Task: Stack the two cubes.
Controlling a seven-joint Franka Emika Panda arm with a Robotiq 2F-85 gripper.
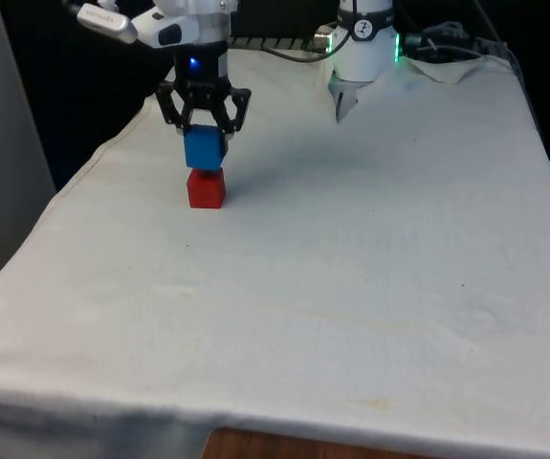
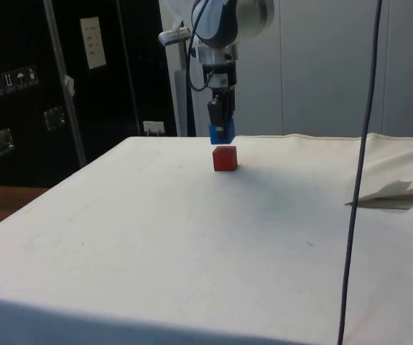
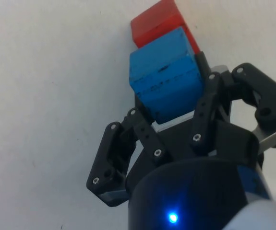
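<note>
Directly above the red cube [image 1: 206, 188], the gripper [image 1: 204, 145] pinches the blue cube [image 1: 204, 148] between its closed fingers [image 3: 138, 125]. Blue sits just over red, slightly tilted; they do not touch. Red rests on the white cloth [image 1: 351, 268].

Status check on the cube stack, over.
Gripper shut on blue cube. Blue cube above red cube, just off it. Nothing in the way.

Blue cube [image 1: 204, 149], red cube [image 1: 206, 188], white cloth [image 1: 351, 268] (plain).
</note>
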